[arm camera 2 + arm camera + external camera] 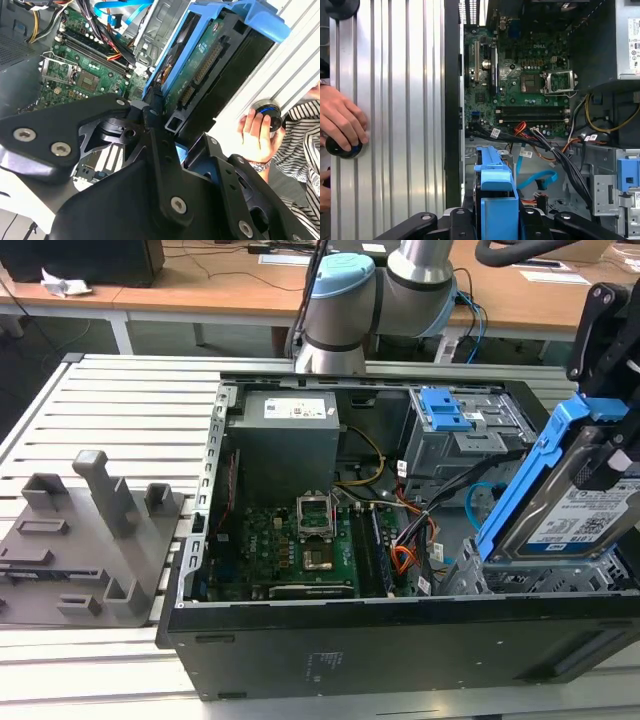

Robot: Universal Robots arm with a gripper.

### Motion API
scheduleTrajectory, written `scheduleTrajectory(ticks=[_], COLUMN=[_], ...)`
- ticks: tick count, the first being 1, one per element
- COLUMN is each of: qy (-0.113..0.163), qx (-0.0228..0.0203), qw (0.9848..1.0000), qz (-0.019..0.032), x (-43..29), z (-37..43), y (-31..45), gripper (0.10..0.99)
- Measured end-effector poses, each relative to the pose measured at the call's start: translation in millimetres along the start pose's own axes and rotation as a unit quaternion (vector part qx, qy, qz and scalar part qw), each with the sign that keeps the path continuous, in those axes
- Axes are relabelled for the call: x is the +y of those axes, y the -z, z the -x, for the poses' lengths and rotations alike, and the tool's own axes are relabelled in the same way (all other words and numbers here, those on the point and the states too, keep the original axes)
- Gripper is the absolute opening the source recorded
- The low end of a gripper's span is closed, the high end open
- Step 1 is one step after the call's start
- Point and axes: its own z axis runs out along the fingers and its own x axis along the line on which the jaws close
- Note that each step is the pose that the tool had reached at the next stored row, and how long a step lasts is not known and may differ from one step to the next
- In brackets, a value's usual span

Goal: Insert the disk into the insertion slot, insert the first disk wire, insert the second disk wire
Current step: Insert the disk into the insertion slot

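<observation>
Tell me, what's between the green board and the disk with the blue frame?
Cables. In the exterior view, the orange-red wire bundle, black cables and the looping light-blue cable lie between the green board and the disk.
</observation>
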Motion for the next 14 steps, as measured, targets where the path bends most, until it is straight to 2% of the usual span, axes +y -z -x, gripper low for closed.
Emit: scheduleTrajectory(ticks=[9, 12, 14], qy=[0.0, 0.0, 0.0], qx=[0.0001, 0.0001, 0.0004], qw=[1.0, 1.0, 1.0], qz=[0.0001, 0.0002, 0.0002], x=[-0.5, -4.1, -6.9], z=[0.0, 1.4, 5.1], y=[-13.5, -16.0, -16.4], gripper=[0.361, 0.361, 0.361])
